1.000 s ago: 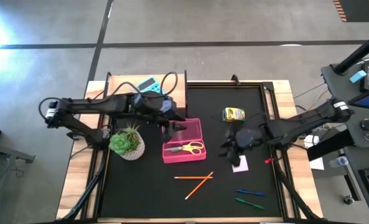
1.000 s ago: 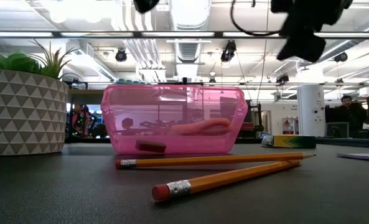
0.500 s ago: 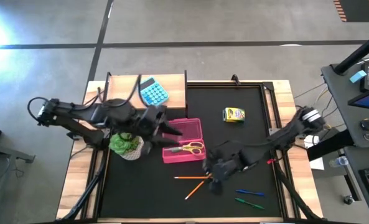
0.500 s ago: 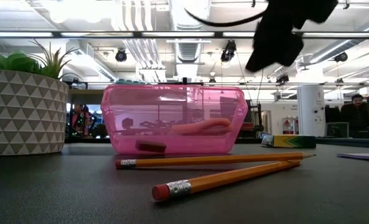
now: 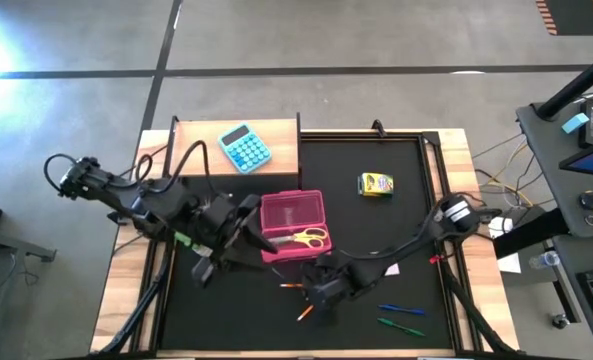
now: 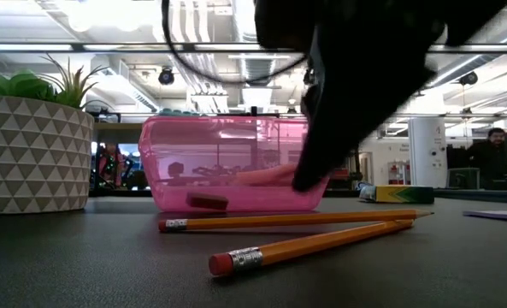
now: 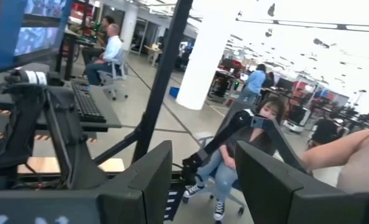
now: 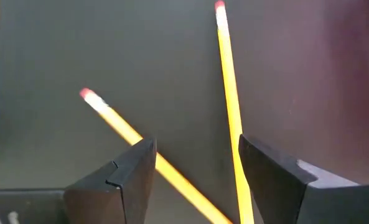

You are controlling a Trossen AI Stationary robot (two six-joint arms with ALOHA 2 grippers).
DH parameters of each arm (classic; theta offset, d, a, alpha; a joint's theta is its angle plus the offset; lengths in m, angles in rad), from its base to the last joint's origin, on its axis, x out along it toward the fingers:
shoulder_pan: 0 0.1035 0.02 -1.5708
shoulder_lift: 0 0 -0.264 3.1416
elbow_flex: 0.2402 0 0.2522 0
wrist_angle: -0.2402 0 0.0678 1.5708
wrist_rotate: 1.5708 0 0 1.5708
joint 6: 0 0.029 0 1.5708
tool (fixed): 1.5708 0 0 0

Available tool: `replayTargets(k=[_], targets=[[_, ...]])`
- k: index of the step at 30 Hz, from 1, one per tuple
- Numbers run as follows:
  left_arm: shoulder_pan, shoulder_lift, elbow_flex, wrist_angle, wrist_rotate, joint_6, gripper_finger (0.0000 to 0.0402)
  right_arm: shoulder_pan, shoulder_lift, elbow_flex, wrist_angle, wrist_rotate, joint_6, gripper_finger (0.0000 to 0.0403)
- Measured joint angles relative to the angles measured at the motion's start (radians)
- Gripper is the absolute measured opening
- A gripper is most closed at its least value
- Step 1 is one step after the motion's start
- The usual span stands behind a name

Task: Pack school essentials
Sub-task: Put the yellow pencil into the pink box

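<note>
Now right gripper (image 8: 193, 165), fingers apart and holding nothing, hovers over 2 pencils (image 8: 231, 112).

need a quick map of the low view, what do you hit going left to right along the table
potted plant → pink box → right gripper, hanging dark in front of the box's right end → yellow crayon box → edge of the white note pad. The two orange pencils span the middle, so they are left unplaced.
</note>
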Motion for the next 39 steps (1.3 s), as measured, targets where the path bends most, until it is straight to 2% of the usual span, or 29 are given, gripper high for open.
replayTargets(k=[7,14,31,39], targets=[[-0.011,0.0,0.0,0.006,0.0,0.0,0.0157,-0.005,0.037,0.004,0.003,0.06,0.007,0.0219],[-0.012,-0.002,0.0,0.005,0.0,0.0,0.0157,-0.015,0.077,0.005,-0.008,0.061,0.036,0.0209],[-0.011,-0.03,0.0,0.006,0.003,0.001,0.0157,-0.018,0.076,0.002,-0.013,0.067,0.053,0.0059],[-0.011,-0.043,0.0,0.006,0.003,0.001,0.0157,-0.018,0.076,0.002,-0.015,0.064,0.052,0.0026]])
